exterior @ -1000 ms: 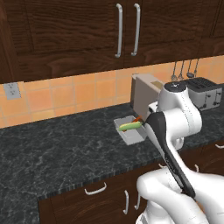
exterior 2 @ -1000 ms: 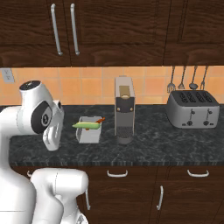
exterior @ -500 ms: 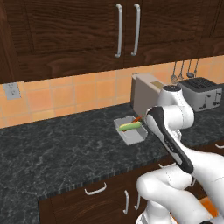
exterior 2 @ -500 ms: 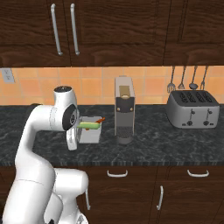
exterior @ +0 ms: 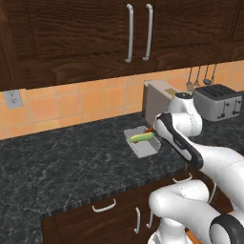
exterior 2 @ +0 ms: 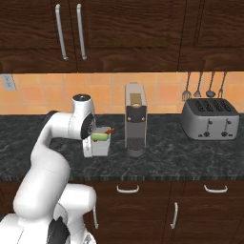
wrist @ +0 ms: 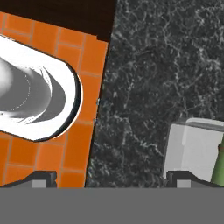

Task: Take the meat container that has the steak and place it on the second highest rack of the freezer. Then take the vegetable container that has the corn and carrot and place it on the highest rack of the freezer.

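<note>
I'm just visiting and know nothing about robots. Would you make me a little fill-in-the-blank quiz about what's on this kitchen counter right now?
1. The grey container holding the corn sits directly to the ____ of the coffee machine in the right base view.
2. The toaster has ____ slots on top.
3. The utensils hang on the wall above the ____.

Missing words: left; four; toaster

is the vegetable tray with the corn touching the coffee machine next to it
Apart. In the right base view a strip of dark counter shows between the tray holding the corn and the coffee machine.
</note>
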### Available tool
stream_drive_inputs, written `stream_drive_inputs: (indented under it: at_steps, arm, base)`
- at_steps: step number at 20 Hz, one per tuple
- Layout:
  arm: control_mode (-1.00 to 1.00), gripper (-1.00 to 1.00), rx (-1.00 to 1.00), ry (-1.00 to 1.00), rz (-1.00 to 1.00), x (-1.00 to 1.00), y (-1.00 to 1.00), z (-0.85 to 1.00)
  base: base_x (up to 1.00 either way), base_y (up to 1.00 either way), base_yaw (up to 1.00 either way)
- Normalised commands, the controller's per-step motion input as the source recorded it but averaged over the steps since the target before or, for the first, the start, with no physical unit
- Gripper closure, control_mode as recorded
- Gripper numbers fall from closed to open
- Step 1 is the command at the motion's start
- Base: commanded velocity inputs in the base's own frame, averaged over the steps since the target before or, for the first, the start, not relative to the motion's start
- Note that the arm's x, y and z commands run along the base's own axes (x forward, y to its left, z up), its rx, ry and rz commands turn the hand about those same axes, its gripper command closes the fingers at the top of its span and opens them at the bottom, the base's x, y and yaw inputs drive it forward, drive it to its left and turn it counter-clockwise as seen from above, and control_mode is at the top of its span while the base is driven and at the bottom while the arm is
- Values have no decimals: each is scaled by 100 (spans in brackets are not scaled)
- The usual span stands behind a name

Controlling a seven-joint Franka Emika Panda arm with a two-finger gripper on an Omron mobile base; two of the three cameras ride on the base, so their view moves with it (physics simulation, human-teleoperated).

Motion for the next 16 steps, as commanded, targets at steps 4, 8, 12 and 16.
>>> stream_drive_inputs:
  at_steps: [4, 8, 12, 16]
  arm:
    - [-100, -100, -1, 0, -5, 58, 35, -33]
    - [-100, -100, 0, 0, 0, 53, 18, -46]
    - [-100, -100, 0, 0, 0, 57, 0, -57]
    - [-100, -100, 0, 0, 0, 53, 0, -57]
  base:
    - [0, 0, 0]
    - [0, 0, 0]
    - [0, 0, 0]
    - [0, 0, 0]
